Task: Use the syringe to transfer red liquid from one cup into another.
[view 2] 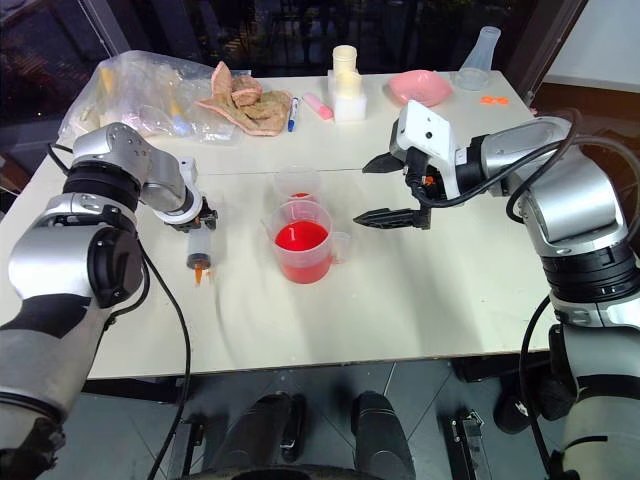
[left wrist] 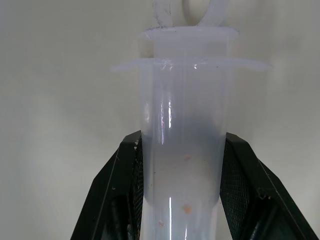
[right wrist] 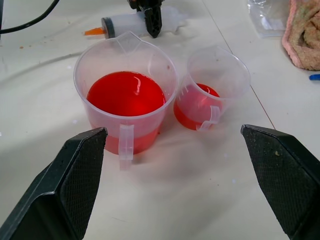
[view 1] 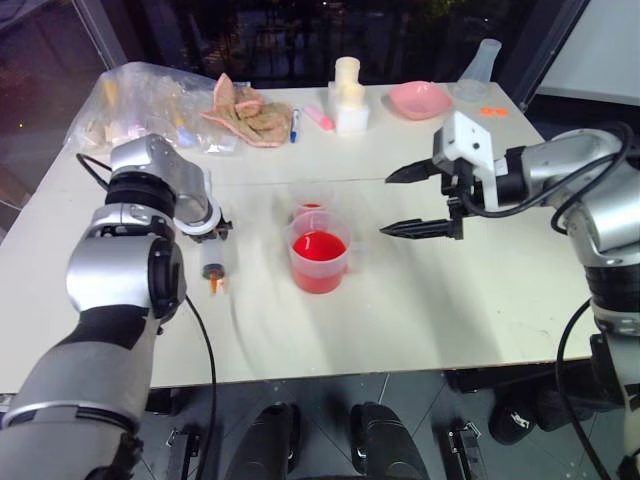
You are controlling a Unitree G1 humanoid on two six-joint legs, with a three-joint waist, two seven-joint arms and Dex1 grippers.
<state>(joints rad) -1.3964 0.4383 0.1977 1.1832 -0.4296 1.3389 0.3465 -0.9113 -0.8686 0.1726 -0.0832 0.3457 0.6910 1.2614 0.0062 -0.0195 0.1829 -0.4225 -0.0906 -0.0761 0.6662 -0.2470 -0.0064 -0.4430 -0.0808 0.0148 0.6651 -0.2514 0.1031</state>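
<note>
While the left gripper (view 2: 203, 222) is closing its two black fingers (left wrist: 131, 187) against the sides of the syringe (view 2: 199, 252), that syringe is lying on the white table (view 2: 450, 290) at about nine o'clock from the cups, its small orange tip (view 1: 214, 287) pointing toward the near edge. The clear barrel is sitting squeezed between the pads in the left wrist view, flange beyond them. Moving rightward, the larger handled cup (view 1: 320, 250) is standing near the table's middle, holding a good depth of red liquid (right wrist: 126, 93). The smaller cup (right wrist: 212, 82) is standing just beside it at twelve o'clock, carrying a shallow red pool in its bottom. Farther right, at about three o'clock from the cups, the right gripper (view 1: 412, 201) is hovering above the table with its jaws spread wide, holding nothing, fingertips aiming toward the cups. Along the far edge, a plastic bag (view 2: 140, 95), a crumpled cloth (view 2: 245, 103), a white block (view 2: 347, 85) and a pink dish (view 2: 420, 87) are resting.
</note>
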